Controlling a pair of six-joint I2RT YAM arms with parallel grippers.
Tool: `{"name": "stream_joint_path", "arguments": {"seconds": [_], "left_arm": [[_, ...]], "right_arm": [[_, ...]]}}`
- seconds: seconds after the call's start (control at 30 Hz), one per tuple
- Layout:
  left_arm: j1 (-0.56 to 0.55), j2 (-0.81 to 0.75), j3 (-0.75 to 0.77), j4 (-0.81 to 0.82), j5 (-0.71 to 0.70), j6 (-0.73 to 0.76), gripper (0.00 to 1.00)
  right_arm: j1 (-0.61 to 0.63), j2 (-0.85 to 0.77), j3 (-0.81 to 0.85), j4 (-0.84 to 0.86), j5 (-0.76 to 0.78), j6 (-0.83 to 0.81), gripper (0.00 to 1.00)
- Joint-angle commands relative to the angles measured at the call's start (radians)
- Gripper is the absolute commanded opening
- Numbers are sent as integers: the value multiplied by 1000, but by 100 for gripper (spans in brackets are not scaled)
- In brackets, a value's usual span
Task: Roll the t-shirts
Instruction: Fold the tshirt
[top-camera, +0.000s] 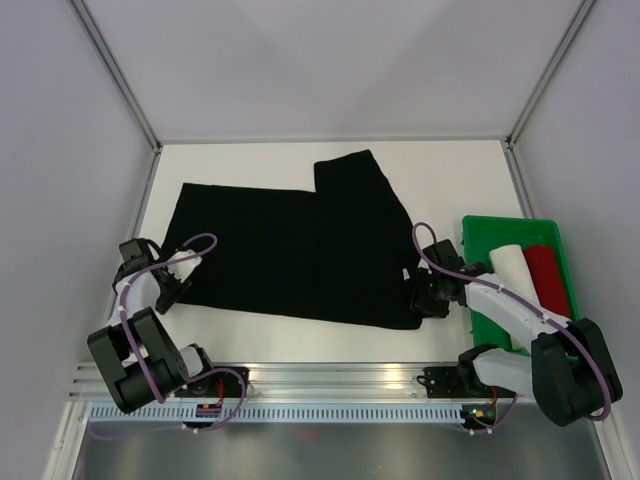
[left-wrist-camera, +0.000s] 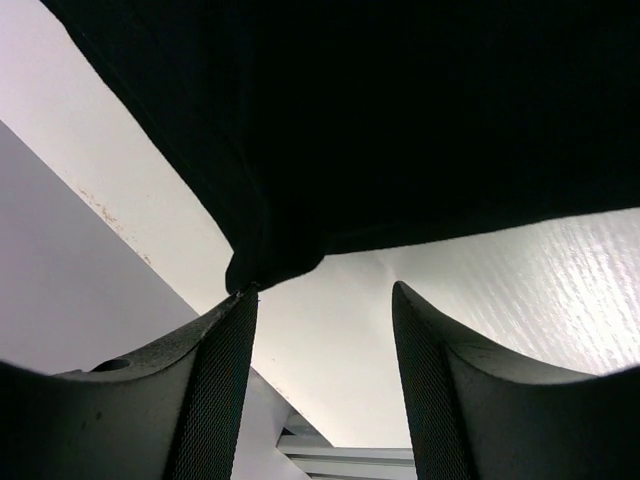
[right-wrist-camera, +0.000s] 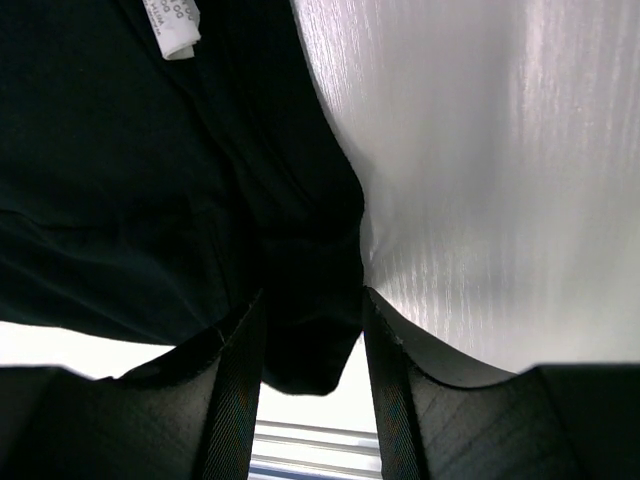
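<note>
shirt: black short-sleeved cotton t-shirt (top-camera: 300, 250), folded in half lengthwise mid-table, white neck label (right-wrist-camera: 170, 25) at its right end.
finished rolls: white cloth roll (top-camera: 510, 265) and red cloth roll (top-camera: 545, 275) in green plastic tray (top-camera: 480, 225), right.
left gripper (left-wrist-camera: 325, 310): jaws spread, cloth corner touching one finger, nothing pinched.
right gripper (right-wrist-camera: 310, 320): jaws apart, shirt edge lying between them.
advice: likely pinch both near corners evenly and keep the fold straight.

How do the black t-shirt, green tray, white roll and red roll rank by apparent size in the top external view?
1. Black t-shirt, by far the largest.
2. Green tray.
3. White roll and red roll: they look about alike, and the right arm partly covers the white one, so no ranking.
</note>
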Motion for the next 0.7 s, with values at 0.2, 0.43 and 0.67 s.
{"name": "stream_joint_path", "arguments": {"seconds": [0.2, 0.43, 0.67], "left_arm": [[5, 27, -42, 125, 44, 74, 40], [13, 24, -70, 117, 51, 97, 2], [60, -93, -27, -118, 24, 173, 2]], "right_arm": [[4, 50, -55, 118, -49, 5, 30], [4, -34, 6, -9, 12, 28, 0], [4, -126, 125, -284, 126, 25, 0]]}}
